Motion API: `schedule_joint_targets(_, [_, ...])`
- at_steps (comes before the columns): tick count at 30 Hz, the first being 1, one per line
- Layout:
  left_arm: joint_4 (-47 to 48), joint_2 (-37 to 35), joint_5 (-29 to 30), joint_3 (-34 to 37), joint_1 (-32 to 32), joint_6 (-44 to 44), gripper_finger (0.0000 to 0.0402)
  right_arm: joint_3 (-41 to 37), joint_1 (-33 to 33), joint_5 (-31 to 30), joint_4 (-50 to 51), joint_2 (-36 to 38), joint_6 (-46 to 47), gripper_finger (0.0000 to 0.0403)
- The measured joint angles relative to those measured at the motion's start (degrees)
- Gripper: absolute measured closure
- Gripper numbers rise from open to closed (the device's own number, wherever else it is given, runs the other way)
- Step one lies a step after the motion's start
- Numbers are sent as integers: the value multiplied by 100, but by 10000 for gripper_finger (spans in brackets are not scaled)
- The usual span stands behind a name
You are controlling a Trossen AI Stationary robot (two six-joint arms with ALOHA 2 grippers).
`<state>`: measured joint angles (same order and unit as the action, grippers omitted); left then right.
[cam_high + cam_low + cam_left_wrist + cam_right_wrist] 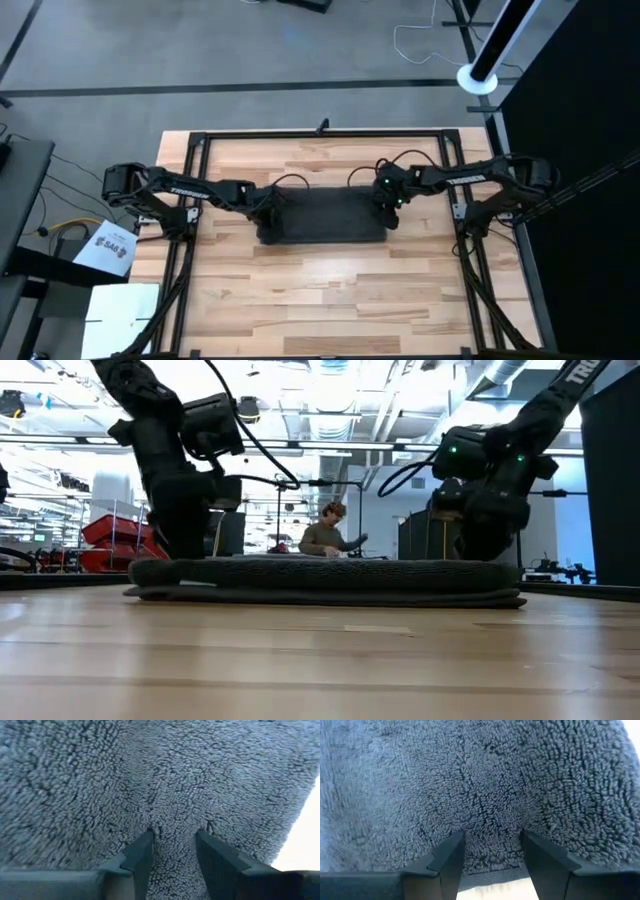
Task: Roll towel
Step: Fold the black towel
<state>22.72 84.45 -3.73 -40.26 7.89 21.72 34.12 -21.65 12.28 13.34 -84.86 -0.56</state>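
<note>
The dark grey towel (322, 216) lies flat in a low folded slab in the middle of the wooden table (320, 290); the low view shows it as a long flat strip (320, 582). My left gripper (268, 205) is down at the towel's left end, and my right gripper (388, 205) is down at its right end. Both point steeply down. In the left wrist view my left gripper (176, 834) is open, with towel pile filling the gap. In the right wrist view my right gripper (492, 836) is open the same way. My left gripper sets both fingertips (149, 836) on the towel's top face (175, 810) near its left end, coming slanting from above. The tips sink a little into the pile. The towel stays flat on the table. My right gripper sets both fingertips (457, 839) on the towel's top face near its right end, slanting from above. The towel's end edge (495, 876) shows just behind the tips. The towel lies flat on the table.
A black frame (320, 133) runs round the table's far and side edges. Bare wood lies on the near side of the towel (320, 300). Beyond the table, in the low view, a person (325, 535) is seated in the room.
</note>
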Motion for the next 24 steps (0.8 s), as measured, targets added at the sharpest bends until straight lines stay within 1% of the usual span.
schedule_joint_targets(3, [149, -30, -411, -84, 3, 188, 266, 87, -75, 27, 62, -19, 4, 223])
schedule_joint_targets(5, [285, -72, -708, -279, -21, 275, 266, 172, -113, -62, 273, 117, 5, 226])
schedule_joint_targets(7, [559, -155, -845, -573, -38, 284, 266, 304, -146, -138, 454, 321, -23, 229])
schedule_joint_targets(9, [834, -234, -745, -854, -27, 188, 266, 431, -146, -147, 524, 592, -77, 230])
schedule_joint_targets(12, [1359, -432, -192, -1255, 57, 0, 266, 574, -165, -130, 675, 889, -163, 231])
schedule_joint_targets(15, [1544, -671, 291, -1520, 283, -207, 266, 763, -205, -112, 729, 1018, -325, 231])
schedule_joint_targets(16, [1594, -717, 398, -1544, 421, -230, 266, 832, -240, -88, 740, 1011, -388, 230])
schedule_joint_targets(18, [1702, -728, 411, -1546, 729, -400, 266, 959, -342, 1, 795, 900, -544, 225])
schedule_joint_targets(20, [1728, -707, 355, -1546, 1033, -821, 266, 1114, -500, 240, 767, 694, -657, 217])
schedule_joint_targets(22, [1685, -606, 105, -1549, 1311, -1304, 262, 1269, -682, 528, 757, 405, -804, 207])
schedule_joint_targets(24, [1680, -451, -286, -1548, 1566, -1743, 255, 1404, -836, 653, 762, 83, -1043, 195])
